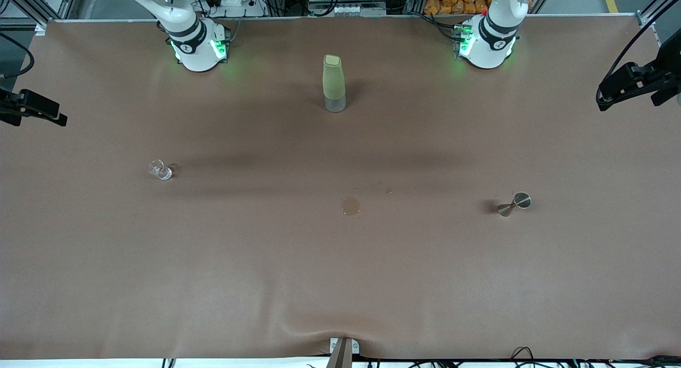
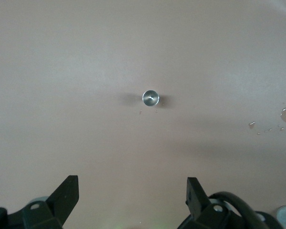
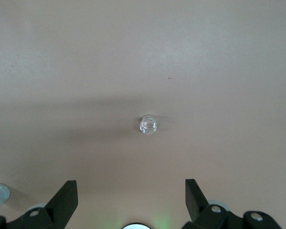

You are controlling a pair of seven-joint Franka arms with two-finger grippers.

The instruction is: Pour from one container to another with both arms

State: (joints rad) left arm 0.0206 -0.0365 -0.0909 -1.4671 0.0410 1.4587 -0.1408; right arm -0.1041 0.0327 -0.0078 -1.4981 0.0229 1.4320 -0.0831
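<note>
- Both arms waited with their white bases showing along the 12 o'clock edge of the brown table (image 1: 213,283) in the front view: the right arm (image 1: 186,27) at about 11 o'clock, the left arm (image 1: 492,30) at about 1 o'clock.
- Left gripper (image 2: 132,191) hung high over the table, fingers (image 2: 66,193) spread wide and holding nothing; a small metal measuring cup (image 2: 150,97) stood on the cloth straight below its camera.
- Right gripper (image 3: 131,193) hung likewise, fingers (image 3: 66,195) wide apart and empty, above a small clear glass (image 3: 148,125).
- Seen from the front camera, the metal measuring cup (image 1: 514,203) stood at about 3 o'clock from the table's middle, toward the left arm's end.
- The clear glass (image 1: 159,169) stood at about 9 o'clock, toward the right arm's end, well apart from the cup.
- A tall bottle (image 1: 334,83) with a pale green sleeve and a clear base stood upright at 12 o'clock from the middle, between the two bases.
- A small wet patch (image 1: 350,206) with a few droplets beside it lay near the middle, nearer to the front camera than the bottle.
</note>
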